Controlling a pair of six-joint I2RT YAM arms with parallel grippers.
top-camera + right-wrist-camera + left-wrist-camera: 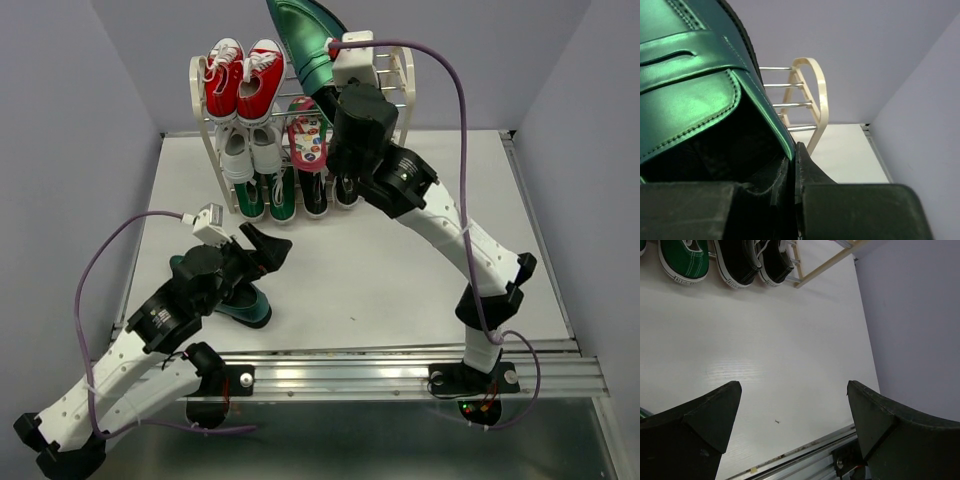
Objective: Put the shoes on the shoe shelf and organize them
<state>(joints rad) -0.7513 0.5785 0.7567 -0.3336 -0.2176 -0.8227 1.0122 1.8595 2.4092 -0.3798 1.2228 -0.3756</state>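
Green loafer (305, 40) pinched in right gripper (328, 98) above shelf (406, 72) top edge; left gripper (794, 392) spread.

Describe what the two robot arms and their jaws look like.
Both the left arm and right arm have white link shells with chunky black joints. A thin purple cable loops from each base to a small white camera block at the wrist. The jaws are matte black, thick, tapering wedges.

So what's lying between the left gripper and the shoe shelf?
Nothing: in the left wrist view, only a bare stretch of white table separates the left gripper from the shoe shelf.
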